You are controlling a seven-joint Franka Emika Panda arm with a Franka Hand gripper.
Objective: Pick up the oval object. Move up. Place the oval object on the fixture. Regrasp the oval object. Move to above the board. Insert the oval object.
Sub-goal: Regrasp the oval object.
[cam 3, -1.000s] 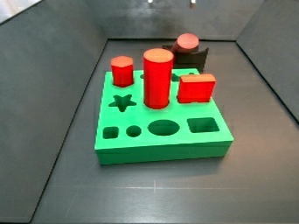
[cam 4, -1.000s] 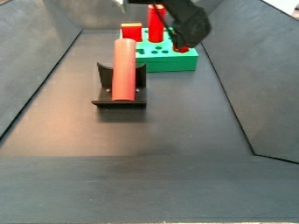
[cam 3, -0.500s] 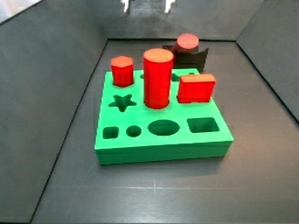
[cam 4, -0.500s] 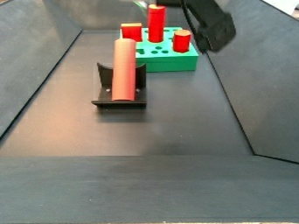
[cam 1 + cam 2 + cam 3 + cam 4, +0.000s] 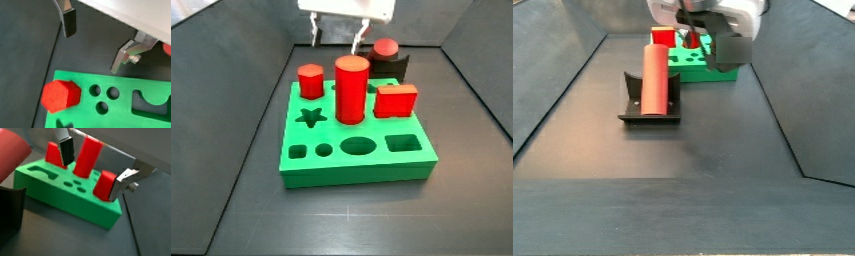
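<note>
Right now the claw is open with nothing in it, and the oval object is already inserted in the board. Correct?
Not quite. The claw is open and holds nothing, but the oval object is not in the board. A side view shows it lying across the fixture, apart from the board. The claw hangs above, near the board's end, not on the peg.

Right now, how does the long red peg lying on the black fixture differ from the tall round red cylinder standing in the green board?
The oval object lies lengthwise across the fixture; the round cylinder stands upright in the board.
The oval object looks slimmer; the cylinder looks thicker.
The oval object sits off the board; the cylinder is seated in it.
Both are smooth and red, and the open gripper holds neither.
</note>
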